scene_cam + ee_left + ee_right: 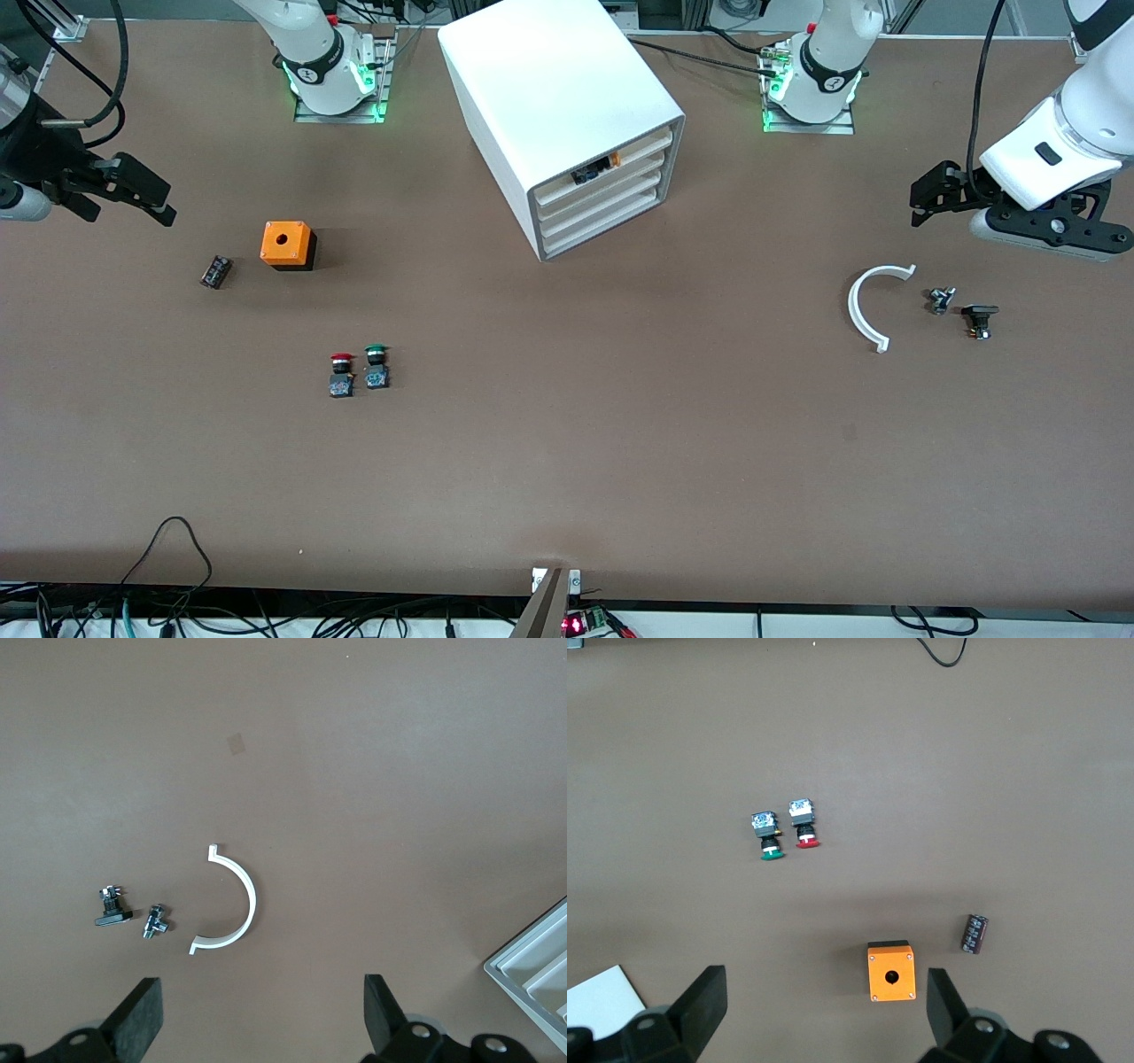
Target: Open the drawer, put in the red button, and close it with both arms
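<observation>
Both waiting, spread wide, empty: left gripper (926,197) and right gripper (133,190) over opposite table ends; red button (341,375) toward the right gripper's end; drawer (602,176) shut.

Matt brown table (567,461), smooth white plastic cabinet (549,97), glossy red button (341,374) cap, shiny metal fitting (157,923)

Brown table (620,425) holding an orange box (287,245) beside a small dark cylinder (215,271), a green-capped button (376,366), and, toward the left arm's end, a white curved bracket (866,306) near two small metal fittings (941,299).
</observation>
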